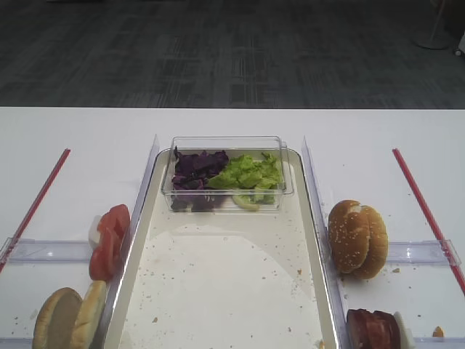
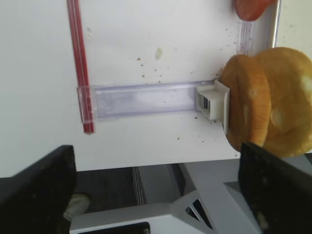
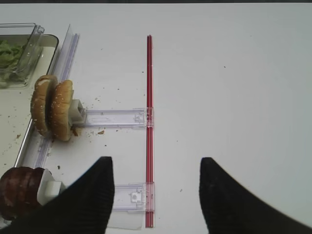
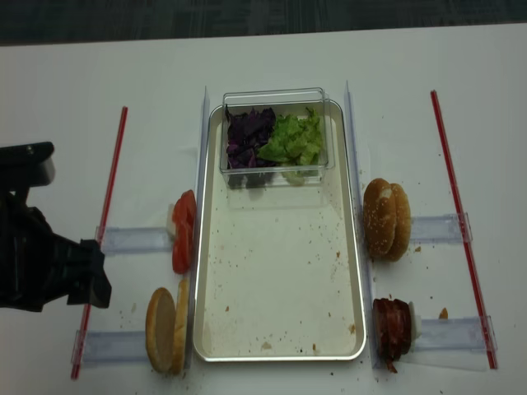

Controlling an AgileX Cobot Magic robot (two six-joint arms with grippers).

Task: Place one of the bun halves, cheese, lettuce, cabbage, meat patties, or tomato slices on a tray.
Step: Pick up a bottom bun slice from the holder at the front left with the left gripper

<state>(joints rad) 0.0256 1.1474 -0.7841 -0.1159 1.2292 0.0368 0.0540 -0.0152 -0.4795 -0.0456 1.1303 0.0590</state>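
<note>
Approach step: left hand [image 2: 156,195] spread, empty, bun halves [image 2: 268,102] at its two o'clock. Next, straddle one bun half for the tray [image 4: 280,280]. Right hand [image 3: 156,195] also spread.

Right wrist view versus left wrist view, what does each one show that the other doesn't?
Only the right wrist view shows the sesame buns, the meat patties, a corner of the clear box with lettuce, and the open right gripper. Only the left wrist view shows the bun halves, a tomato slice and the open left gripper. Both show white tabletop, a red strip and a clear plastic holder.
</note>
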